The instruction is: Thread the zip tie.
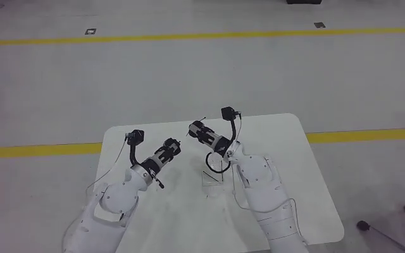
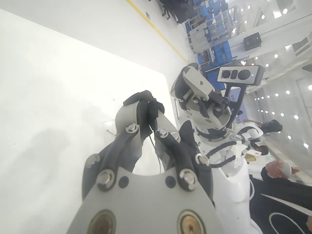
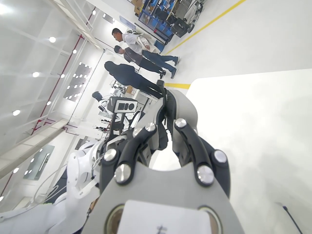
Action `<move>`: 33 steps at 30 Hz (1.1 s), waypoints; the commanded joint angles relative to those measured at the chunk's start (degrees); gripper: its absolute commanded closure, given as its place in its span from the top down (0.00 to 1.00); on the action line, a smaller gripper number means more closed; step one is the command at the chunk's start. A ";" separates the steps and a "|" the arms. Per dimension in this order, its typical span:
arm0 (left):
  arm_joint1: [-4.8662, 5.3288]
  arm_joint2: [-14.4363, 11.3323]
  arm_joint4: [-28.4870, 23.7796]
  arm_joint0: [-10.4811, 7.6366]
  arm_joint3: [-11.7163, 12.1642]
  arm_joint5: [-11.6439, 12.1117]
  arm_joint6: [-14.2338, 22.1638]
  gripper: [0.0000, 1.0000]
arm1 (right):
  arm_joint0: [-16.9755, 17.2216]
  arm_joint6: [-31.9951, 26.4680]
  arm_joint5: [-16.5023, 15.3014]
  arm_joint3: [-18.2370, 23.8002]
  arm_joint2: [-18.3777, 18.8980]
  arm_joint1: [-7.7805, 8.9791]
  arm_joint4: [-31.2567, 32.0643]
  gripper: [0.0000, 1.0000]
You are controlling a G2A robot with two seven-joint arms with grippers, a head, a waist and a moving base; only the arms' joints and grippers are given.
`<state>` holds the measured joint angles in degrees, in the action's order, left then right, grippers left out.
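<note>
My left pincer [image 2: 147, 103] is pressed together on a thin black strand [image 2: 154, 122], above the left half of the white surface [image 1: 285, 139]. The strand is nipped just below the fingertips [image 2: 136, 98]. It then runs back between the fingers toward the palm, where I lose it against the glare. I cannot tell whether this strand is the tail of the tie or a separate piece. From above, this pincer points toward the middle of the surface, and the strand is too fine to make out there.

A little farther right and apart from it, my right pincer [image 3: 167, 98] is also clamped, pinching the zip tie [image 3: 160, 83]. The tie's square head pokes just past the fingertips, and the ribbed strap runs back down between the two fingers, partly hidden by them. In the top view only a thin tip shows beyond this pincer, pointing away from the robot. The two pincers face each other with a small gap and do not touch.

Farther right, a thin dark piece [image 3: 287, 211] lies on the surface, too blurred to identify.
</note>
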<state>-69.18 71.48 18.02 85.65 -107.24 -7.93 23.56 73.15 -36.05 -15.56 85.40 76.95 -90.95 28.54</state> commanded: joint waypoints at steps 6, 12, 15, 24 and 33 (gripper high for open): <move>0.11 -0.79 2.61 0.16 -0.68 -1.08 -1.46 0.00 | -0.05 1.08 4.15 0.58 -1.79 0.24 0.32 0.00; 0.11 -0.79 2.61 0.16 -0.68 -1.08 -1.46 0.00 | -0.05 1.08 4.15 0.58 -1.79 0.24 0.32 0.00; 0.11 -0.79 2.61 0.16 -0.68 -1.08 -1.46 0.00 | -0.05 1.08 4.15 0.58 -1.79 0.24 0.32 0.00; 0.11 -0.79 2.61 0.16 -0.68 -1.08 -1.46 0.00 | -0.05 1.08 4.15 0.58 -1.79 0.24 0.32 0.00; 0.11 -0.79 2.61 0.16 -0.68 -1.08 -1.46 0.00 | -0.05 1.08 4.15 0.58 -1.79 0.24 0.32 0.00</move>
<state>-69.07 70.69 20.63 85.81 -107.92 -9.02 22.09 73.10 -34.97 -11.41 85.98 75.16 -90.71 28.87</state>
